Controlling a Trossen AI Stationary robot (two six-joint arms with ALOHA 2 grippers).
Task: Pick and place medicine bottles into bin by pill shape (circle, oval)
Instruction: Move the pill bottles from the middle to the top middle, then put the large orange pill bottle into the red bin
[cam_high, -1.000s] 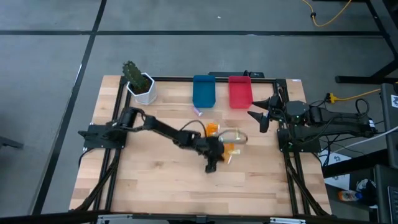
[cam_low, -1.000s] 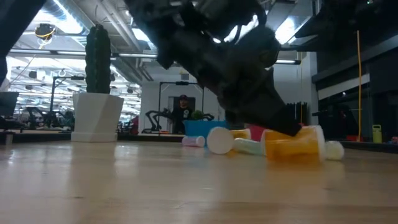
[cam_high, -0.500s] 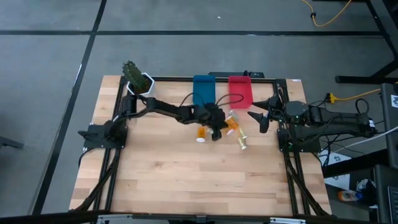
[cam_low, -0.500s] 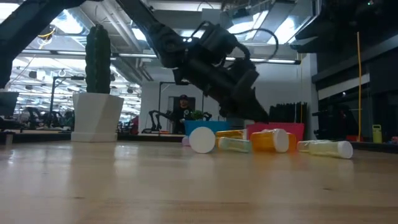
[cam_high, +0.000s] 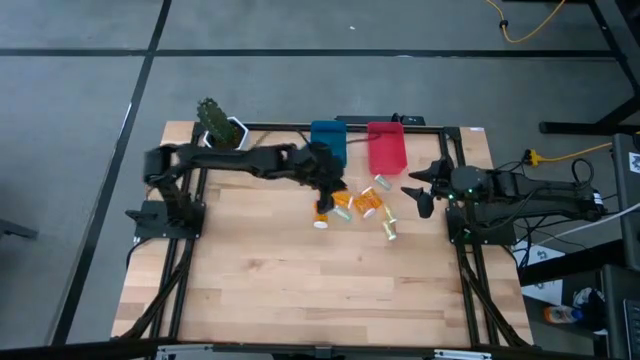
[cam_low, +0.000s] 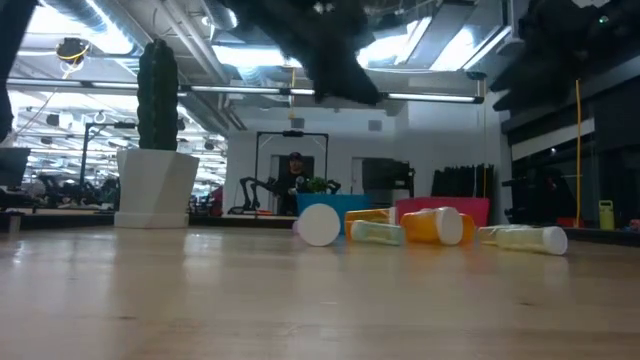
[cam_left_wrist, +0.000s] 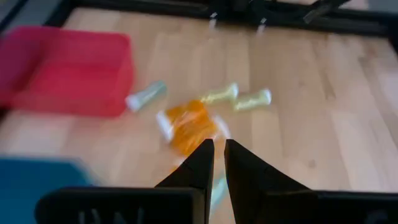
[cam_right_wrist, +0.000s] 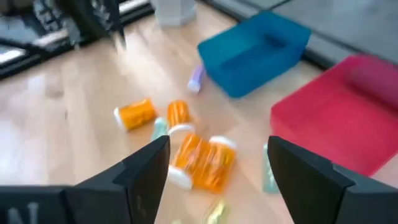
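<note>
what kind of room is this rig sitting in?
Probably a robotics lab or workshop, not a home. The wooden table stands on a bare grey floor with cables. The low view shows exposed ceiling ducts, strip lighting and black equipment frames behind.

Wooden table (cam_high: 260, 280) (bottles (cam_high: 352, 205), bins (cam_high: 328, 145), pot (cam_high: 228, 140))

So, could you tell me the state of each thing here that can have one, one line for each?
Left gripper: fingers shut, holding nothing, raised near the blue bin.
Right gripper: fingers open, empty, waiting at the table's right edge.
Orange bottles: lying on their sides, caps on.
Purple vial: lying beside the blue bin.
Blue bin: upright, nothing seen inside.
Red bin: upright, nothing seen inside.
Plant pot: standing upright.
</note>
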